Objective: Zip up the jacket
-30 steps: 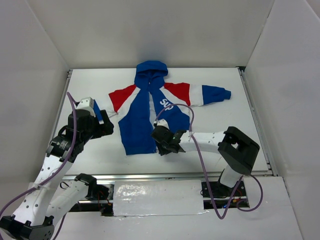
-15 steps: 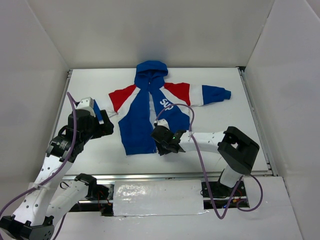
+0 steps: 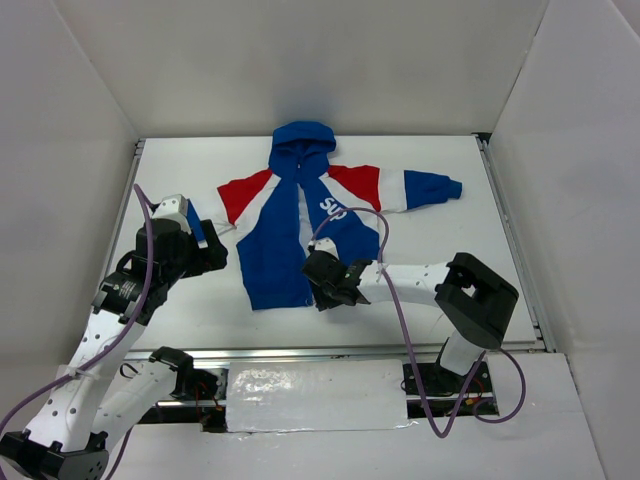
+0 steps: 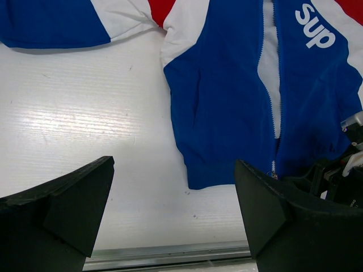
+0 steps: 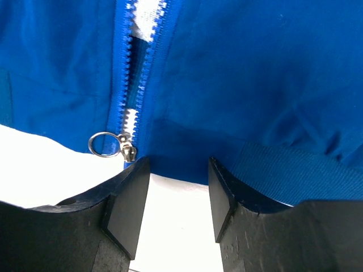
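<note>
From above, the jacket (image 3: 275, 250) lay flat at the middle of the white table (image 3: 440, 240), its hood (image 3: 303, 140) toward the top of the frame and its hem toward the bottom. One sleeve stretched to the right; the other ran left toward the left gripper (image 3: 215, 258), which hung at the left of the frame just beside the jacket's blue side. The right gripper (image 3: 322, 292) sat at the hem, bottom centre of the garment. Neither claw's opening could be judged from this height.

In the left wrist view, two dark fingers (image 4: 74, 198) stood in the lower corners, set wide apart with bare table and the jacket's blue hem corner between them. The blue front filled the upper right, with white "Sup" lettering (image 4: 315, 25) at the top right. The zipper (image 4: 276, 102) ran down the frame, parted over white along most of its length. The other arm's dark claw showed at the lower right edge, against the hem.

In the right wrist view, the fingers (image 5: 127, 204) rose from the bottom of the frame with a narrow gap, gripping nothing; white table showed between them and the blue hem lay right at their tips. A silver pull ring (image 5: 105, 143) rested at the zipper's foot, left of centre, just above the left-hand finger.
</note>
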### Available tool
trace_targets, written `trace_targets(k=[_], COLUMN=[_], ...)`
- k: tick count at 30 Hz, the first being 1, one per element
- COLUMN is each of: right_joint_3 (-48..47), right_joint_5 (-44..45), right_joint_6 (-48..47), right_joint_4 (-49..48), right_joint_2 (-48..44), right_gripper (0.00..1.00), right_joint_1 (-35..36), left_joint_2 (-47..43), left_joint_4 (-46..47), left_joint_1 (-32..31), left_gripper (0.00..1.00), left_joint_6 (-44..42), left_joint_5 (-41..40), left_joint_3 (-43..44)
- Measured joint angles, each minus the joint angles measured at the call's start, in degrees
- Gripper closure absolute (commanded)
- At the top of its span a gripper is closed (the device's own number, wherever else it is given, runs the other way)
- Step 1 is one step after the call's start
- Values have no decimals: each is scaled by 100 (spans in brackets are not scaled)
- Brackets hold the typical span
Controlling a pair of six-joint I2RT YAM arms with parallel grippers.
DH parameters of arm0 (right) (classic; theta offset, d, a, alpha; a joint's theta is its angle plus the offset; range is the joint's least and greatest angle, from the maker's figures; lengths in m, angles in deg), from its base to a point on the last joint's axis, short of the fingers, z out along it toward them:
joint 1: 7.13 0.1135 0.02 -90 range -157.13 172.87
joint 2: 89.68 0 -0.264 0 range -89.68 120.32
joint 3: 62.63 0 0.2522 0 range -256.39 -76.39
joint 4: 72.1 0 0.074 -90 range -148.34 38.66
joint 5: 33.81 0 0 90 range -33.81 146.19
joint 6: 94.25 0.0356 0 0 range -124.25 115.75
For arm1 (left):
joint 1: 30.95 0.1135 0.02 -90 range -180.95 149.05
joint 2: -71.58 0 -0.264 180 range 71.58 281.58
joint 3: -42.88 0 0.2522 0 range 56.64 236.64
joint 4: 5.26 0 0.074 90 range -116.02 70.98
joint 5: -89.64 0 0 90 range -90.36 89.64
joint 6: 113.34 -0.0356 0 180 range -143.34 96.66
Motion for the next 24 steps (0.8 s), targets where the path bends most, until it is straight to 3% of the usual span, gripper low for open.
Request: trace_targets(k=[24], right_joint_3=[-92], right_joint_5=[-31], right_joint_6=[168], right_joint_4=[2], right_joint_2=[118], right_gripper=[49], right_joint_1=[0], left_joint_2=[0], left_joint_4=[33], left_joint_1=[0], left_gripper=[1], left_joint_6=[0], left_joint_5=[39], left_joint_3=[0])
